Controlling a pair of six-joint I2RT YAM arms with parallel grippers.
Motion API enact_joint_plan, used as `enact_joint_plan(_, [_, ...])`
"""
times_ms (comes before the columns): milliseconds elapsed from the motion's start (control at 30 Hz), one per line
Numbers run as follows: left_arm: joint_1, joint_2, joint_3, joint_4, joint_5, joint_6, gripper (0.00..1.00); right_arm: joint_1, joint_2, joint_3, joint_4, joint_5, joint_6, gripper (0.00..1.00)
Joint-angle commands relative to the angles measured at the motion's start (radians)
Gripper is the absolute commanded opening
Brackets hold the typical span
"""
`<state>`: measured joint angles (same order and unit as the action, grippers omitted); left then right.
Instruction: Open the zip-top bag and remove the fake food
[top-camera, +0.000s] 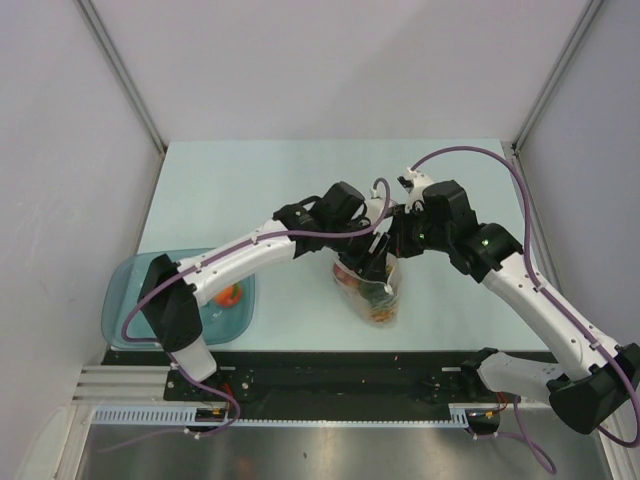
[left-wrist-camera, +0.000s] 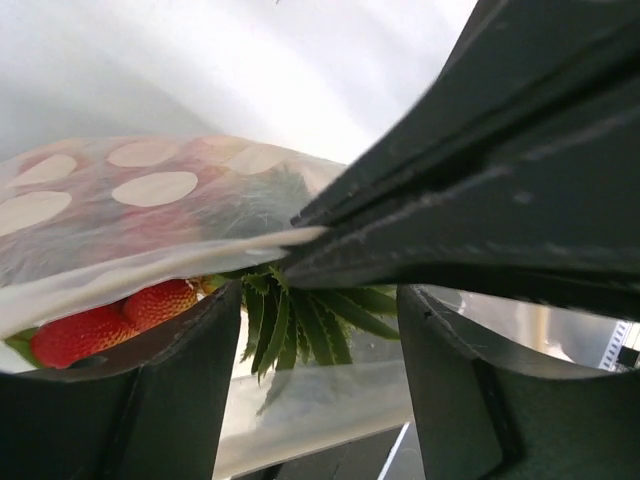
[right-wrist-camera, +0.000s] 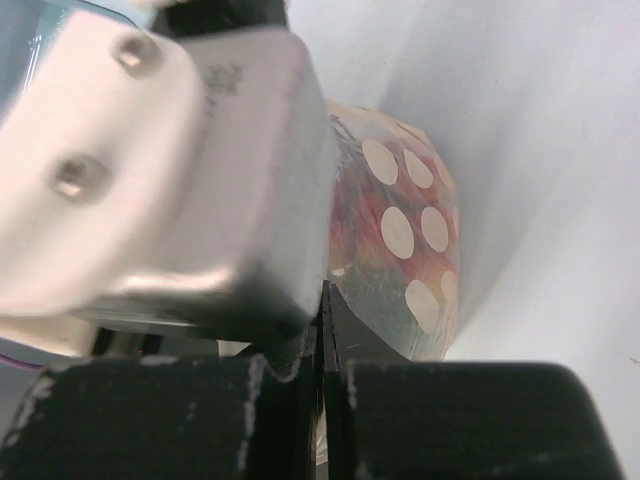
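Left wrist: zip-top bag (left-wrist-camera: 150, 200) rim is pinched in the closed right gripper (left-wrist-camera: 305, 235), propping the mouth; left gripper (left-wrist-camera: 318, 340) is spread wide at that mouth, facing the fake food (left-wrist-camera: 110, 322).

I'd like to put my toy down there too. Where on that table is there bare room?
The far strip of the table, between the back wall and the arms, is bare. So is the patch between the teal tray and the zip-top bag, under the left arm. It is crowded at the bag's top, where the left claw and right claw meet.
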<state>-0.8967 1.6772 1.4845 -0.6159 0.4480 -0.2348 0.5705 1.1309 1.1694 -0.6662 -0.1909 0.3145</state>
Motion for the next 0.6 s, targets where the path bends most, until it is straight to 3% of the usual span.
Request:
enact_joint_plan(0, [-0.016, -0.005, -0.018, 0.034, -0.014, 0.015, 0.69, -0.003, -0.037, 0.044, 0.017, 0.007, 0.015, 0.0])
enact_joint_plan(267, [-0.034, 0.027, -0.072, 0.087, -0.018, -0.014, 0.67, -0.003, -0.045, 0.036, 0.011, 0.005, 0.015, 0.0])
enact_joint_plan(367, [-0.034, 0.013, -0.098, 0.119, -0.066, -0.037, 0.51, -0.003, -0.046, 0.032, 0.01, 0.008, 0.012, 0.0])
enact_joint_plan(400, [-0.034, 0.01, -0.096, 0.114, -0.084, -0.04, 0.38, -0.003, -0.049, 0.03, 0.008, 0.007, 0.009, 0.0])
enact_joint_plan(467, [-0.034, 0.004, -0.066, 0.099, -0.112, -0.015, 0.28, -0.001, -0.049, 0.027, 0.001, 0.001, -0.005, 0.0])
enact_joint_plan(567, [-0.036, -0.004, 0.016, 0.019, -0.182, 0.024, 0.03, -0.001, -0.062, 0.012, -0.012, -0.007, -0.017, 0.0])
